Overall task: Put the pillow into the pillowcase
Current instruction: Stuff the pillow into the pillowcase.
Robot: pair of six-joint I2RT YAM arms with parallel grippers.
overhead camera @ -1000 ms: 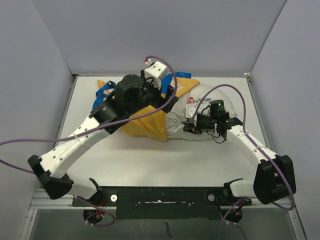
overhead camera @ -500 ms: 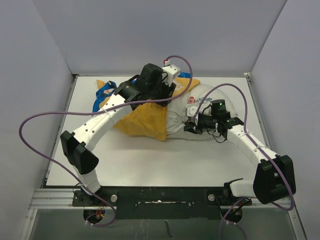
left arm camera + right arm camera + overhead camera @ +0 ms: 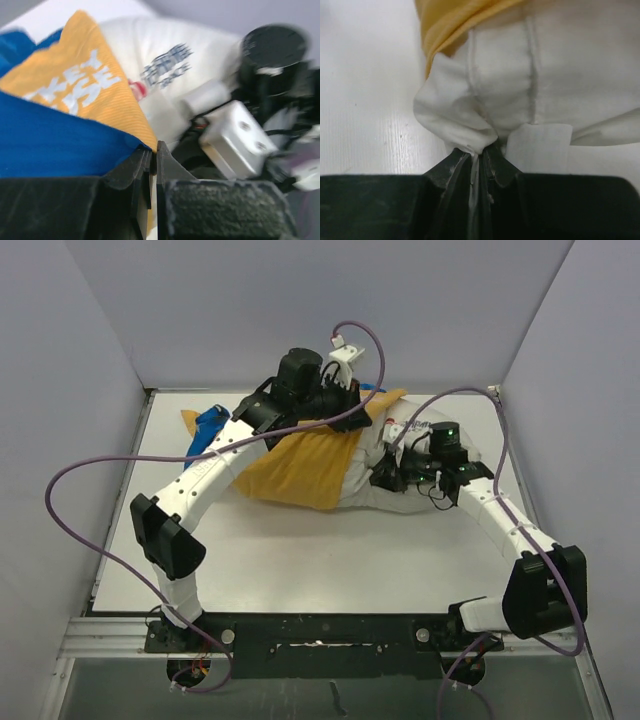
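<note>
White table [image 3: 300, 550] bounded on 3 sides by plain pale grey walls [image 3: 300, 310].

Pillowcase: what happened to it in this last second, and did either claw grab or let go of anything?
The left claw swung toward the right, closed on the edge of the pillowcase and drew the yellow cloth further over the pillow. The right claw stayed clamped on the pillow's corner, shifting only slightly.

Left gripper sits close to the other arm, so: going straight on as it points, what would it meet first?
The left gripper holds the pillowcase edge; beyond it, probably the pillow. The right arm lies just right of that line, but blur hides depth.
</note>
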